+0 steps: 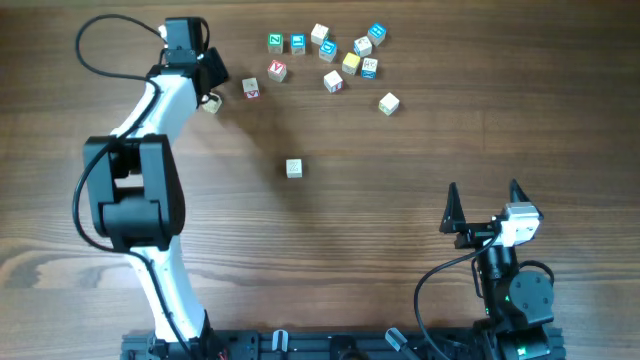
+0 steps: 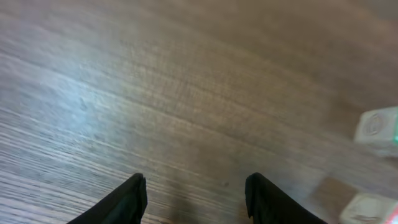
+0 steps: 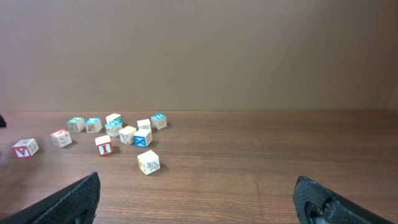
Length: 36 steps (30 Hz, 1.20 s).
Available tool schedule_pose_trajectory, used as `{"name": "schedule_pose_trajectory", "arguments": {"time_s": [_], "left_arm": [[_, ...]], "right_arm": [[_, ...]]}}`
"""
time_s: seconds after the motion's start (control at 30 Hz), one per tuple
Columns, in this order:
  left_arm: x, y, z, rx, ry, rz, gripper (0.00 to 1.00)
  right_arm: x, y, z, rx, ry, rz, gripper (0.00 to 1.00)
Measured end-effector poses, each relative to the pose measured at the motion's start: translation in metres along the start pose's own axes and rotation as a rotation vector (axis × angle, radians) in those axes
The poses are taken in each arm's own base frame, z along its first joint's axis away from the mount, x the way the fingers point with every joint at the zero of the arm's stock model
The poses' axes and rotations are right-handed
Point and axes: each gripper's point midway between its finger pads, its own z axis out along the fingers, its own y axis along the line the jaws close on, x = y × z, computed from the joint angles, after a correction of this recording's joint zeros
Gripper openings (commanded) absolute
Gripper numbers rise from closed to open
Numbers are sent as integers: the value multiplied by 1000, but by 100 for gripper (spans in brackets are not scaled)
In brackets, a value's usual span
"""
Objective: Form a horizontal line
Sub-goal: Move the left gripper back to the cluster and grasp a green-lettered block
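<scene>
No set row of cubes shows. One cream-white cube stands alone in the middle of the table. My left gripper is at the far left, open and empty, with bare wood between its fingers in the left wrist view. A pale cube lies right beside it, partly under the arm, and a cream cube with a red letter is just to its right. Two pale cubes show at the right edge of the left wrist view. My right gripper is open and empty near the front right.
Several loose cubes with blue, green, red and yellow faces lie in a cluster at the far middle, also in the right wrist view. A cream cube with a turtle picture sits nearest that cluster's front right.
</scene>
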Motion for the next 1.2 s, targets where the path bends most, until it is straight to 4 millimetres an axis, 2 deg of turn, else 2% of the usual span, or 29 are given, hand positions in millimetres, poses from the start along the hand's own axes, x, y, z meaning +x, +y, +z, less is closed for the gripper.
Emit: {"name": "schedule_pose_trajectory", "arguments": {"time_s": [0.03, 0.17, 0.37, 0.53, 0.63, 0.77, 0.87, 1.1, 1.2], "left_arm": [[10, 4, 7, -13, 30, 3, 46], [29, 12, 9, -45, 103, 10, 40], [53, 23, 2, -93, 212, 21, 38], [88, 38, -14, -156, 375, 36, 48], [104, 39, -25, -149, 464, 34, 56], [111, 37, -30, -134, 502, 27, 56], [104, 32, -26, -111, 470, 21, 47], [101, 31, -24, -100, 458, 22, 42], [101, 31, -24, -90, 460, 75, 41]], "right_arm": [[0, 0, 0, 0, 0, 0, 100], [0, 0, 0, 0, 0, 0, 100], [0, 0, 0, 0, 0, 0, 100], [0, 0, 0, 0, 0, 0, 100], [0, 0, 0, 0, 0, 0, 100], [0, 0, 0, 0, 0, 0, 100], [0, 0, 0, 0, 0, 0, 100], [0, 0, 0, 0, 0, 0, 100], [0, 0, 0, 0, 0, 0, 100]]}}
